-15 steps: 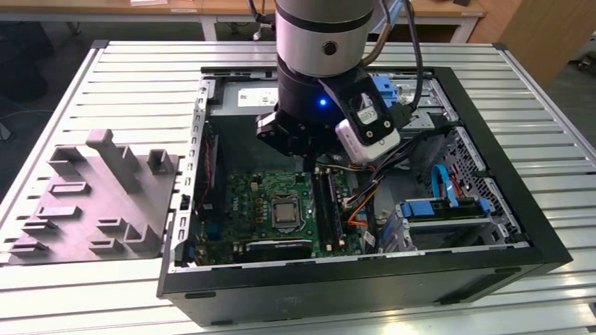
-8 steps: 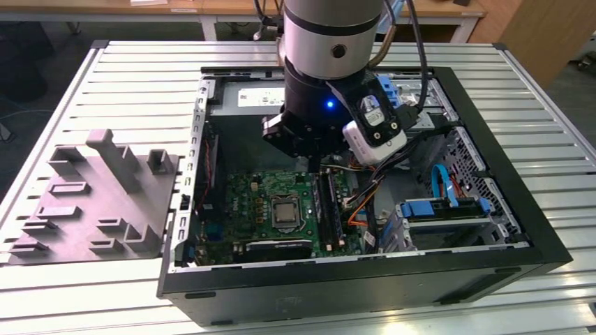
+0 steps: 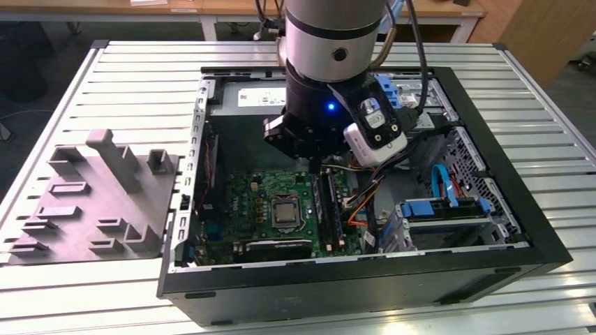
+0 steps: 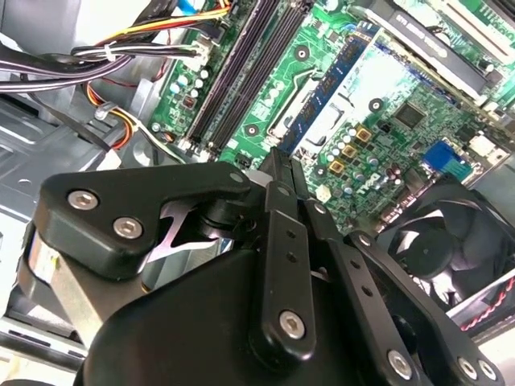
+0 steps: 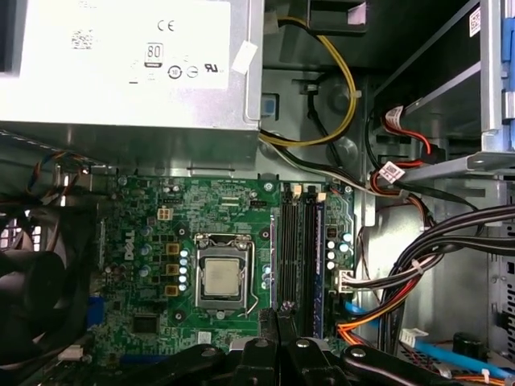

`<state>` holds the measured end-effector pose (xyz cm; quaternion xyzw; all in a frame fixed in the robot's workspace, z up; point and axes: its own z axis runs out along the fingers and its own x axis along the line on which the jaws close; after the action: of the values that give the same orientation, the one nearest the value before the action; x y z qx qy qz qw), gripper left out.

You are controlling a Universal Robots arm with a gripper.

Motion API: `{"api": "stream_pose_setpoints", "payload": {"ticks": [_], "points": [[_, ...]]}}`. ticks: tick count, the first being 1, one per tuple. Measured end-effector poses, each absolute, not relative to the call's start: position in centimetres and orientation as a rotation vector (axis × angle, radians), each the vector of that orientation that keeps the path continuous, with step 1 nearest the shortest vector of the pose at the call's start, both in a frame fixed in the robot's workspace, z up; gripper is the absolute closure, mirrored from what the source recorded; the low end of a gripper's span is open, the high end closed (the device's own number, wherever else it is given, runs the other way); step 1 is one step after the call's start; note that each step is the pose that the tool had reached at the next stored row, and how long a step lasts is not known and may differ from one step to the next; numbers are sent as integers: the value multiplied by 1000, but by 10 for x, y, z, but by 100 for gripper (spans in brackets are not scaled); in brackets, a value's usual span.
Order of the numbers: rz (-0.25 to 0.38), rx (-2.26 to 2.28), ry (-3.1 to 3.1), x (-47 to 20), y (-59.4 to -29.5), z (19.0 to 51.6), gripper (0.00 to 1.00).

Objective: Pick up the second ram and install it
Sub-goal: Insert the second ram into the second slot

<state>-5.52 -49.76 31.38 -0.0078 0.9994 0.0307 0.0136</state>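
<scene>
Fingers of the gripper: drawn together tip to tip, no gap between them in both wrist views; the second ram is nipped between the tips

- gripper, position: pointing down inside the open computer case, held above the motherboard; in the first wrist view the tips line up with the memory slots, on the slot nearest the processor socket
- second ram: long dark stick held on edge above the board, not yet in a slot, just beside the socket toward the exterior view's right, between the fingertips
- power supply: silver box at the far end of the board
- fan: black, at the board's edge
- grey fixture: on the slatted table, toward the exterior view's left of the case
</scene>
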Motion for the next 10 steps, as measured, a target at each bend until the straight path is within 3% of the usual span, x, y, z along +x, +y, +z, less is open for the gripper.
{"api": "stream_pose_setpoints", "payload": {"ticks": [10], "points": [[96,-24,3113,-51,-498,306,88]]}}
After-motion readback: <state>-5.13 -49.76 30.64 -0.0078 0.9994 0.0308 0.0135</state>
